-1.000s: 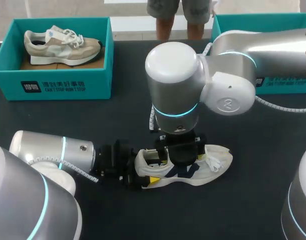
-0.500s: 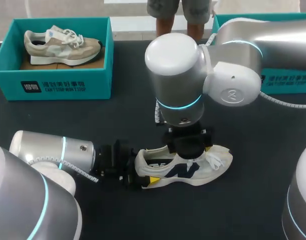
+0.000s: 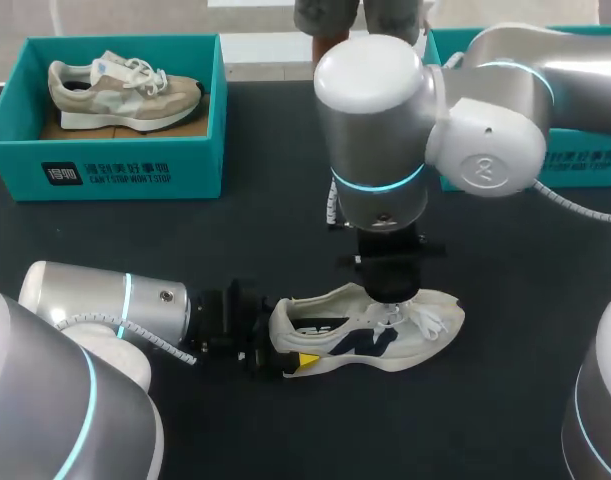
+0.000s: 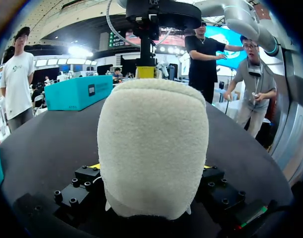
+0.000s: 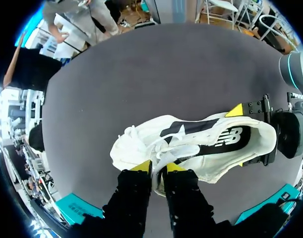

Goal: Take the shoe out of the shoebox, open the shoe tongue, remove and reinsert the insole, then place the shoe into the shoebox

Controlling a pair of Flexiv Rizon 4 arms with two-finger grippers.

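The sneaker [image 3: 435, 322] is white with dark navy side panels and a black insole [image 5: 225, 141]. It lies on its sole on the dark table [image 3: 235, 240], near the middle, well apart from the teal shoebox [image 3: 115, 170] at the far left, which holds a beige sneaker [image 3: 120, 90]. Loose white laces trail over its toe.

In the left wrist view the pale heel blocks the rest of the shoe, and only slivers of yellow show at either side of it. In the head view the right arm's wrist covers the lacing.

The left gripper [image 4: 152, 166] clamps the heel, its 2 fingers set wide against opposite sides. The right gripper [image 5: 158, 167] stands over the midfoot, its jaws nearly together, with the white tongue [image 5: 178, 151] pinched in the narrow gap.
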